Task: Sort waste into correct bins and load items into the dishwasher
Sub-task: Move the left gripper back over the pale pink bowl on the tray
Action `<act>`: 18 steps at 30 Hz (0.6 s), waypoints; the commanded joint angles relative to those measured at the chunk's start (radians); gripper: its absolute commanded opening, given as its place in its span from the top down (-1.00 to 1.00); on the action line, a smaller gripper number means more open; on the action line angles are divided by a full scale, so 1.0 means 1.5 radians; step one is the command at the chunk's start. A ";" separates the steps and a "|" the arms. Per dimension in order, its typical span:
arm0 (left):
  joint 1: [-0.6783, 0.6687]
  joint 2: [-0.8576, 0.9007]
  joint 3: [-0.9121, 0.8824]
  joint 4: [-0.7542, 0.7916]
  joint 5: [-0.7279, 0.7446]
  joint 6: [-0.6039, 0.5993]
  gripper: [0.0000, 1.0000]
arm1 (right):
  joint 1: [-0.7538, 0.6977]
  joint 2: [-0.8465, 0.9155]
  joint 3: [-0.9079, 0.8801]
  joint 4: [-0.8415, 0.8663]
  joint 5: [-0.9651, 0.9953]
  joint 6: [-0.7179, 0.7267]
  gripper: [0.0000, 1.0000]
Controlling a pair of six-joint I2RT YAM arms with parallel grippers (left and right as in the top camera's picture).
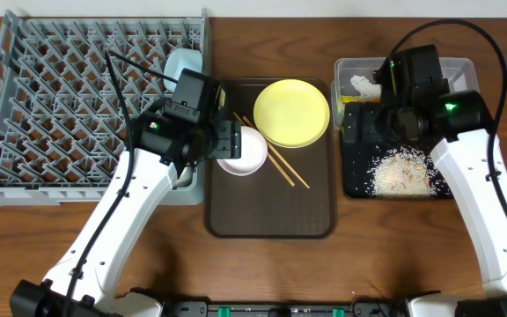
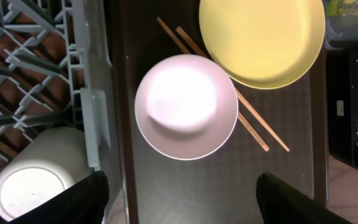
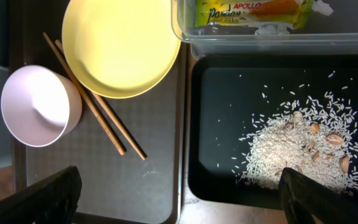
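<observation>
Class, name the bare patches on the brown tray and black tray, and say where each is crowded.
Brown tray: bare near half, below the white bowl and chopsticks; crowded far end, with the yellow plate. Black tray: bare left side; rice covers the right.

Yellow plate [image 1: 297, 112], white bowl [image 1: 245, 151] and chopsticks [image 3: 101, 99] lie on the brown tray's [image 1: 271, 216] far half. Rice [image 1: 403, 170] lies in the black tray [image 1: 355, 172], wrapper [image 3: 247, 12] and tissue [image 1: 365, 86] in the clear tub [image 1: 460, 63]. Light-blue bowl [image 1: 183, 62] and cup [image 2: 30, 183] sit at the rack's [image 1: 60, 97] right edge.

You have a dark brown serving tray [image 1: 271, 211] lying flat near the middle of the wooden table [image 1: 267, 35]. Its floor is finely textured, its corners rounded, and its low rim stands all round.
</observation>
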 commanded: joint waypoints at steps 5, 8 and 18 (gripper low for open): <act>0.001 0.003 -0.011 -0.019 -0.014 -0.052 -0.52 | -0.004 0.002 0.000 -0.001 0.006 -0.005 -0.98; 0.002 0.003 -0.011 -0.027 -0.024 -0.075 -0.51 | -0.004 0.002 0.000 -0.001 0.006 -0.005 -0.98; 0.001 0.003 -0.011 -0.048 -0.076 -0.137 -0.43 | -0.004 0.002 0.000 -0.001 0.006 -0.005 -0.98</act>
